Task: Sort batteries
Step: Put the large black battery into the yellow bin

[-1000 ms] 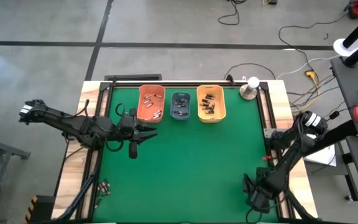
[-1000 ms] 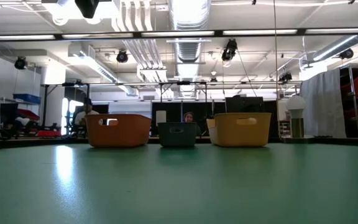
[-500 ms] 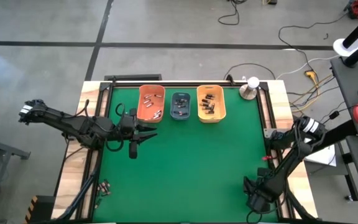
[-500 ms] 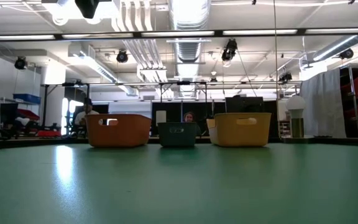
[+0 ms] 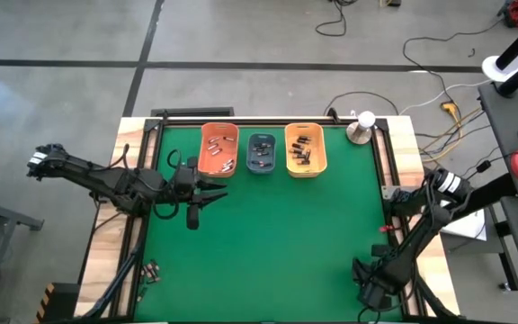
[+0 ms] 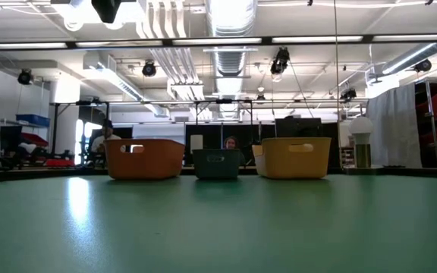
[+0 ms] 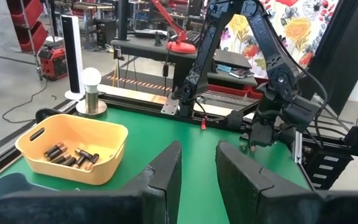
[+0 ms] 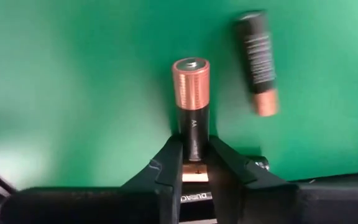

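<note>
The green worktop [image 5: 268,234] carries three bins along its far edge: an orange bin [image 5: 218,149] on the left, a blue-grey bin [image 5: 261,153] in the middle and a yellow-orange bin [image 5: 305,149] on the right, each already holding batteries. The left end effector [image 5: 207,193] hovers just near of the orange bin, fingers slightly parted and empty. The right end effector [image 5: 371,292] is down at the near right corner, its fingers closed on a black-and-copper battery [image 8: 191,102]; a second loose battery [image 8: 258,62] lies just beside it. These cells look rigid, smooth and prone to rolling, light enough for a pinch. Taking hold across the middle of the barrel seems safest.
</note>
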Controlling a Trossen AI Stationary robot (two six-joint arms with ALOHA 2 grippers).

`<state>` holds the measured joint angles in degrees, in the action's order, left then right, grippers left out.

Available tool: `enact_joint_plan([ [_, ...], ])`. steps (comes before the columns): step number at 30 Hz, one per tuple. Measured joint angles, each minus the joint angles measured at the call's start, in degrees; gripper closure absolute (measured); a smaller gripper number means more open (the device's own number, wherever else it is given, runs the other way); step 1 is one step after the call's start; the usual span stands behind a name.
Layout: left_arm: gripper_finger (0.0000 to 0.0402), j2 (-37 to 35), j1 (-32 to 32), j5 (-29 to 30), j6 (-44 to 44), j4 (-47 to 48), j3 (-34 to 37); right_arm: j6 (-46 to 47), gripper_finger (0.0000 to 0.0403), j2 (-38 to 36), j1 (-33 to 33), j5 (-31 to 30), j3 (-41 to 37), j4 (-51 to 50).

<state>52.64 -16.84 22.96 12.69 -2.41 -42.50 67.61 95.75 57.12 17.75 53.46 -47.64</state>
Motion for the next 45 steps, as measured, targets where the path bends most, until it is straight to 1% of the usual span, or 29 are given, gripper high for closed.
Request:
enact_joint_plan([
  [8,0.0322,0.00,0.00,0.02,-0.46,-0.03,0.00,-0.95,0.0350,0.17,-1.04,-3.46,4.34,0.91],
  [12,0.0322,0.00,0.00,0.04,-0.46,-0.05,0.00,-1.01,0.0353,0.16,-4.30,-9.13,8.08,0.69],
  [16,0.0322,0.00,0.02,0.06,-0.91,-0.12,0.00,-4.33,0.0352,0.15,-10.38,-15.49,12.10,0.39],
  [19,0.0322,0.00,0.07,0.10,-1.64,-0.92,0.00,-9.57,0.0352,0.13,-16.72,-20.48,15.14,0.16],
  [21,0.0322,0.00,0.07,0.13,-1.73,-1.70,0.00,-15.18,0.0351,0.13,-21.61,-22.92,17.19,0.15],
  [26,0.0322,0.00,0.07,0.13,-0.67,-1.84,0.00,-32.22,0.0351,0.11,-34.75,-25.24,23.46,-0.73],
  [31,0.0322,0.00,0.00,0.08,1.34,-1.52,0.00,-49.13,0.0351,0.04,-47.96,-28.31,30.38,-4.96],
  [34,0.0322,0.00,0.00,0.07,2.13,-1.06,0.00,-58.44,0.0351,0.02,-56.51,-28.79,33.71,-7.05],
  [37,0.0322,0.00,0.00,0.05,2.90,-0.40,0.00,-64.72,0.0351,-0.02,-64.49,-28.83,34.93,-7.96],
  [42,0.0322,0.00,0.00,0.02,4.41,0.84,0.00,-73.22,0.0351,0.35,-75.25,-28.00,33.32,-9.54],
  [45,0.0322,0.00,0.00,0.02,5.44,1.34,0.00,-76.98,0.0351,1.20,-80.11,-24.93,30.92,-10.01],
])
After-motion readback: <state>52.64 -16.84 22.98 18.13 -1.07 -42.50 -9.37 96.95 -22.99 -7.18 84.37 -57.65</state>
